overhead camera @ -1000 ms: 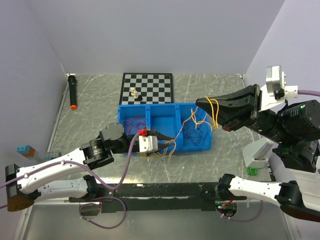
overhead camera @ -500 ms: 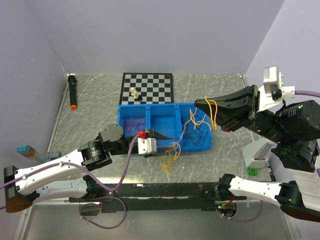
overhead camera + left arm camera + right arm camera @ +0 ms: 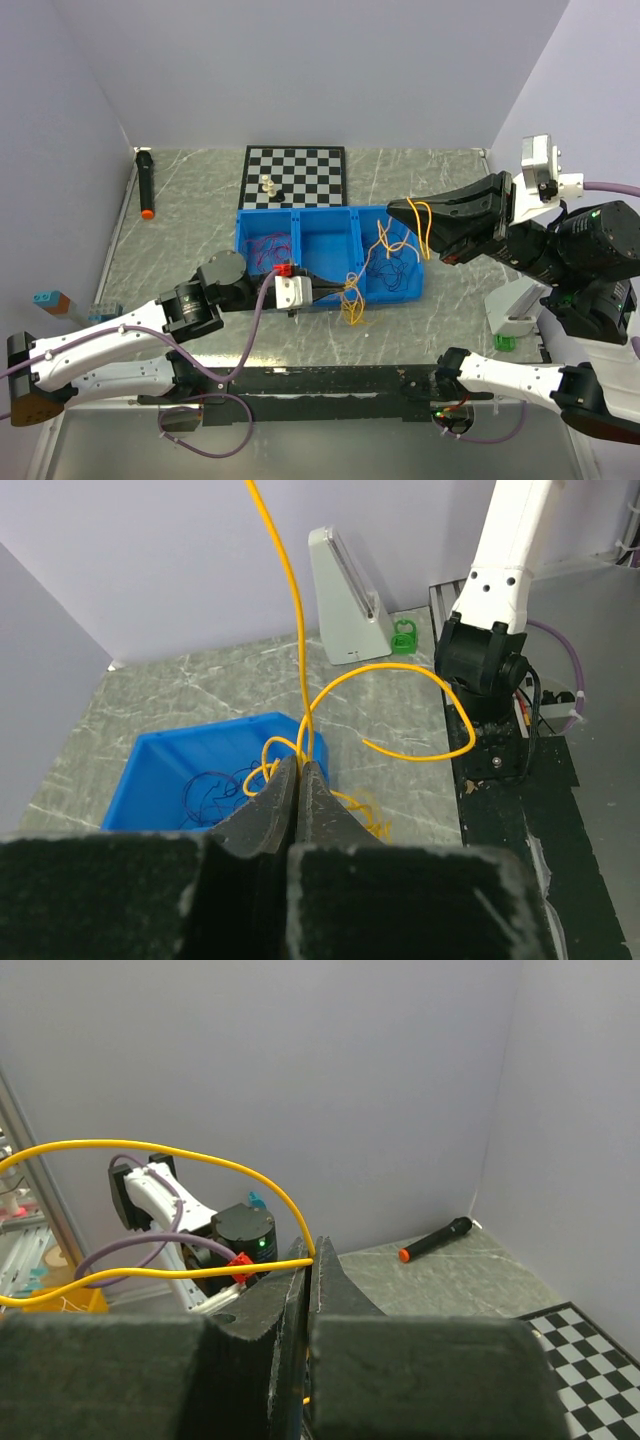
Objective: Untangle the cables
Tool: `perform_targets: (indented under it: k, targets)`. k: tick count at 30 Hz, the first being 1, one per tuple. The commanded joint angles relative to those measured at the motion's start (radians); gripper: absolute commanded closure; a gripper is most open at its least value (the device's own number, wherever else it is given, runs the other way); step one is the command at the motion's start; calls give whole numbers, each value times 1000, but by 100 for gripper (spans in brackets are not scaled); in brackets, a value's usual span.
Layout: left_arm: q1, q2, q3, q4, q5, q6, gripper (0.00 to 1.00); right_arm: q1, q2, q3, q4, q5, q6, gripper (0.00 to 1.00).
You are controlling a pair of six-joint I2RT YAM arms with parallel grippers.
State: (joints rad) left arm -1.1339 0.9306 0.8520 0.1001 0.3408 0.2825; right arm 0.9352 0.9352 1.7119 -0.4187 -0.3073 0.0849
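The cables lie in and around a blue bin [image 3: 300, 222]: red strands [image 3: 265, 248] in its left compartment, dark strands [image 3: 396, 274] in its right one. A yellow cable [image 3: 352, 303] runs from the bin's front edge up to the right. My left gripper [image 3: 345, 290] is well above the table at the bin's front, shut on the yellow cable [image 3: 298, 630], which rises between the tips of that gripper [image 3: 300, 766]. My right gripper [image 3: 392, 207] hangs above the right compartment, shut on the same yellow cable [image 3: 200, 1155], which leaves the tips of that gripper [image 3: 313, 1251] in loops.
A chessboard [image 3: 296, 176] with two pieces [image 3: 268, 185] lies behind the bin. A black microphone with an orange tip [image 3: 146, 184] rests by the left wall. A white stand [image 3: 520, 310] and a green piece [image 3: 504, 343] sit at the right. Small blocks [image 3: 50, 300] lie at the left edge.
My left gripper shut on the yellow cable. The right gripper hardly moved, still gripping.
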Motion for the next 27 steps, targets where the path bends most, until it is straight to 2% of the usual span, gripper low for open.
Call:
perform_targets:
  k: [1,7,15,21,27]
  targets:
    - [0,-27,-2,46,-29,-40,99,-1,-15,-14,43,-1,6,100]
    - [10,-33,-5,47,-51,-49,99,-1,-16,-14,34,19,-10,100]
    - [138,-117,62,43,-264,-163,99,-1,-137,-29,-58,209,-114,100]
    - [229,-190,137,-69,-252,-317,99,-1,-213,-29,-114,306,-143,100]
    - [304,-249,119,-91,-241,-457,95,-1,-269,-51,-146,387,-134,100]
